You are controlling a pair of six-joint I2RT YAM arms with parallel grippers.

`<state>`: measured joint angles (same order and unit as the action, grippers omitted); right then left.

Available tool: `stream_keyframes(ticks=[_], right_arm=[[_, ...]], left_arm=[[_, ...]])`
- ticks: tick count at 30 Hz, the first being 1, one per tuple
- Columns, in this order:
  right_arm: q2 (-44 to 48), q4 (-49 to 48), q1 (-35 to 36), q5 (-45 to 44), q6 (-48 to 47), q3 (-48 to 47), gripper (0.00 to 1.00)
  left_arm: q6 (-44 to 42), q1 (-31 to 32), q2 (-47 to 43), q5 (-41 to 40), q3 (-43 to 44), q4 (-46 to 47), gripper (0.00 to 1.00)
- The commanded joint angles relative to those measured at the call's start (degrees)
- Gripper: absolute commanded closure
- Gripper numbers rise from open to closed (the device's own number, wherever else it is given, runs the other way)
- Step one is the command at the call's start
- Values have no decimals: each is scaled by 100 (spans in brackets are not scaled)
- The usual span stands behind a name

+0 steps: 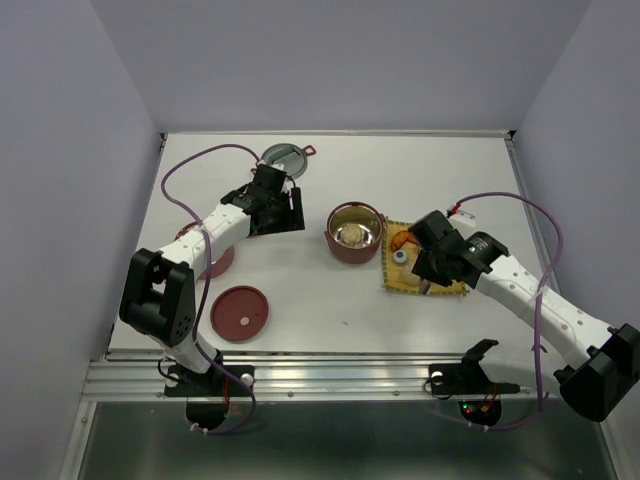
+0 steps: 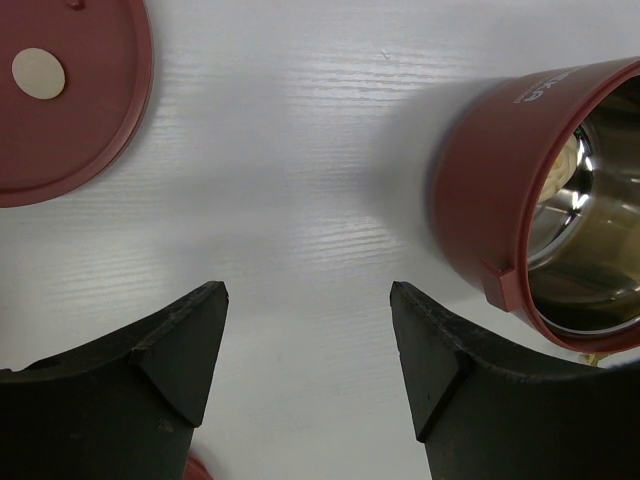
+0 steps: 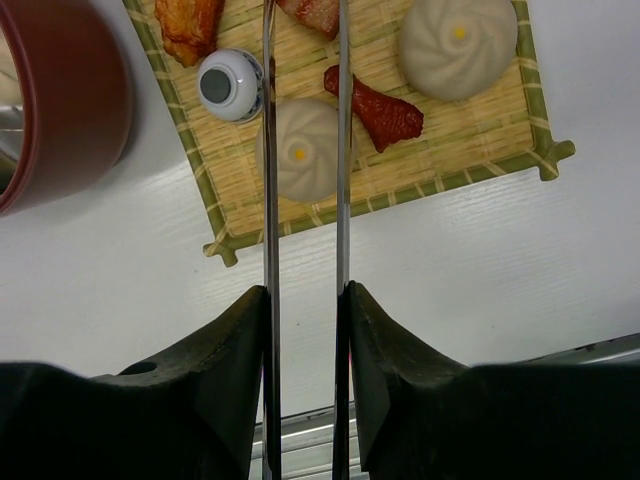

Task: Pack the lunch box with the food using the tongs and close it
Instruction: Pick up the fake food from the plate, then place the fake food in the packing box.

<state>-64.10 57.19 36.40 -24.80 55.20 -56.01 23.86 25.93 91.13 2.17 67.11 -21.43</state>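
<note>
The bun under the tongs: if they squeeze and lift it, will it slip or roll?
The bun is domed and smooth-looking, so it may slip between the thin, shiny tongs. It seems small, probably light. Being round, it could roll if nudged off the mat.

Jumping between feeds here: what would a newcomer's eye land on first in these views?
The long silver tongs clamped in the right gripper, their two arms framing a pale bun on the yellow mat. Next, the open red lunch box in the middle of the table with a second bun inside, and its flat lid lying toward the near left edge.
</note>
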Motion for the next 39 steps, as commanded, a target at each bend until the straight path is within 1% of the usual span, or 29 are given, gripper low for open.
stream_keyframes(ticks=[1, 8, 13, 16, 23, 26, 31, 39], right_arm=[[99, 99, -37, -157, -18, -497, 71], [82, 504, -37, -333, -185, -1096, 74], [-120, 495, -37, -70, -519, -1640, 75], [-269, 311, -37, 150, -721, -1913, 76], [-656, 91, 314, 326, -967, -2520, 76], [-884, -23, 595, 353, -1055, -2695, 76], [-1175, -120, 1087, 309, -1064, -2837, 75], [-1395, -436, 1282, 414, -1064, -2617, 72]], left_arm=[[-74, 43, -34, 11, 118, 104, 23], [-65, 52, -25, -7, 144, 104, 23], [-74, 52, -17, -50, 188, 87, 23], [-74, 43, -17, -77, 206, 60, 23], [-39, 52, -69, -103, 188, 34, 23], [-30, 52, -87, -129, 197, 25, 23], [-21, 43, -157, -156, 171, -1, 23], [-21, 52, -280, -156, 74, -19, 23]])
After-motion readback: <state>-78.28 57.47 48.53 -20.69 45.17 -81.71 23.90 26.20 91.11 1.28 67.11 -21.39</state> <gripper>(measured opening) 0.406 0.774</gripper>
